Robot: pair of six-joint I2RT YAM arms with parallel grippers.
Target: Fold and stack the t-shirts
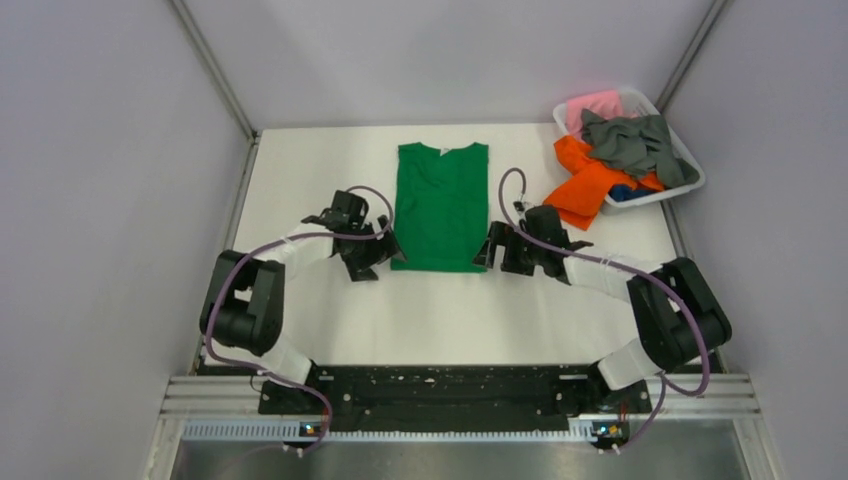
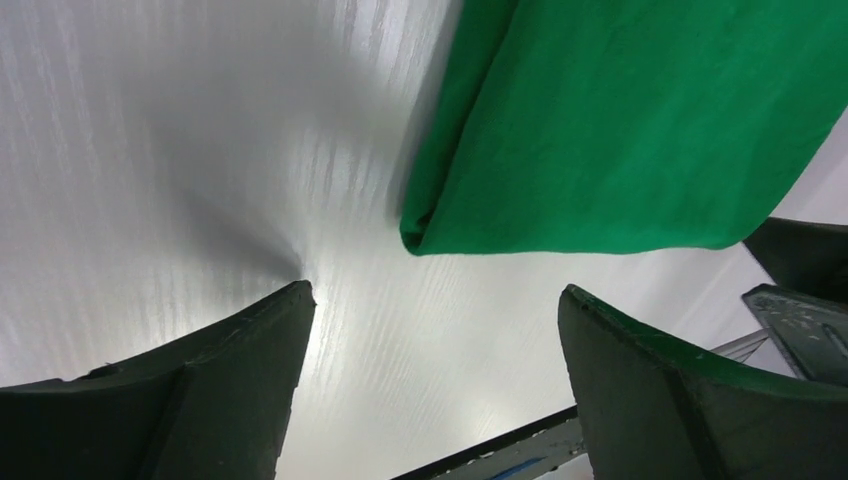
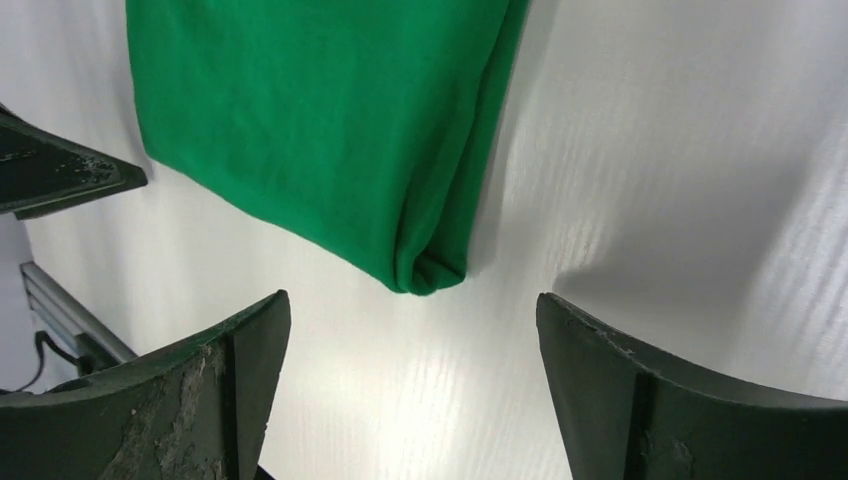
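A bright green t-shirt (image 1: 441, 205) lies flat in the middle of the white table, its sides folded in to a long strip, collar at the far end. My left gripper (image 1: 384, 247) is open and empty just beside its near left corner (image 2: 425, 235). My right gripper (image 1: 489, 249) is open and empty just beside its near right corner (image 3: 432, 272). Neither touches the cloth. At the far right a white basket (image 1: 690, 165) holds the pink t-shirt (image 1: 592, 104), the dark grey t-shirt (image 1: 635, 142), the orange t-shirt (image 1: 585, 185) spilling over the rim, and a bit of the blue t-shirt (image 1: 623, 192).
Grey walls close in the table on the left, far and right sides. The metal rail with both arm bases (image 1: 440, 385) runs along the near edge. The right gripper's fingers (image 2: 800, 290) show at the right of the left wrist view.
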